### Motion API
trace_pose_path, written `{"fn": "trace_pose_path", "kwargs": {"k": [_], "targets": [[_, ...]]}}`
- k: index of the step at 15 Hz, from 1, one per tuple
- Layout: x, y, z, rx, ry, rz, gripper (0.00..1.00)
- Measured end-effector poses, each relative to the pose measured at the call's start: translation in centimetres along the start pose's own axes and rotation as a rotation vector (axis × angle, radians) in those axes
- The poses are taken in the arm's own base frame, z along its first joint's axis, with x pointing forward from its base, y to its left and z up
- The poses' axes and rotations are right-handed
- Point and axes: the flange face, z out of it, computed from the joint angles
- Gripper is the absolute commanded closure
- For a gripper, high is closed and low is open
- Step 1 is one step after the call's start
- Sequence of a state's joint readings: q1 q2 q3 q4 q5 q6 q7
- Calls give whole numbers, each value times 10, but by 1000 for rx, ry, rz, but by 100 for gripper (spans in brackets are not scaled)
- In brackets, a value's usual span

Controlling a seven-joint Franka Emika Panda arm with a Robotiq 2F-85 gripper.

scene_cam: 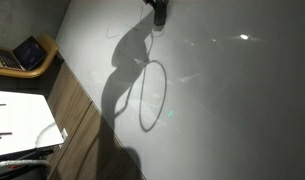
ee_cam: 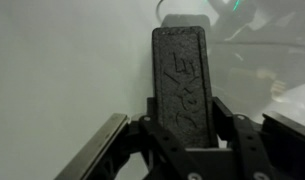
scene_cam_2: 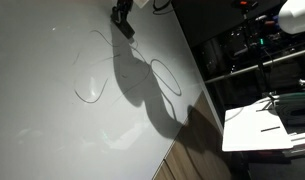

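My gripper shows at the top edge of a large white board [scene_cam: 232,100] in both exterior views [scene_cam: 157,12] [scene_cam_2: 122,18]. In the wrist view the jaws [ee_cam: 184,130] are shut on a black textured block [ee_cam: 182,75], which stands upright between the fingers and points at the white surface. The block's tip is at or very near the board; contact cannot be told. Thin lines lie on the board: the oval shadow of a cable and a drawn curved arc [scene_cam_2: 90,95]. The arm's dark shadow falls across them.
A wooden strip [scene_cam: 77,115] borders the board. A laptop [scene_cam: 27,52] sits on a wooden seat beyond it, and a white sheet [scene_cam: 22,120] lies nearby. In an exterior view a white table with papers [scene_cam_2: 267,125] and dark racks with equipment [scene_cam_2: 242,50] stand beside the board.
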State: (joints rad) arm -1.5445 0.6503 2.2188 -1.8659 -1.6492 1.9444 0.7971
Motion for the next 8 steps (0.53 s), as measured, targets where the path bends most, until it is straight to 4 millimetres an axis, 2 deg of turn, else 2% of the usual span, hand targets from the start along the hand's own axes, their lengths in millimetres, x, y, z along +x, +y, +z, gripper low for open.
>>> {"fn": "trace_pose_path", "kwargs": {"k": [3, 5, 6, 8], "targets": [[20, 80, -1, 5, 18, 43, 71], [15, 124, 12, 1, 2, 69, 71], [9, 140, 20, 0, -11, 80, 71], [-4, 156, 34, 6, -37, 97, 71]]}}
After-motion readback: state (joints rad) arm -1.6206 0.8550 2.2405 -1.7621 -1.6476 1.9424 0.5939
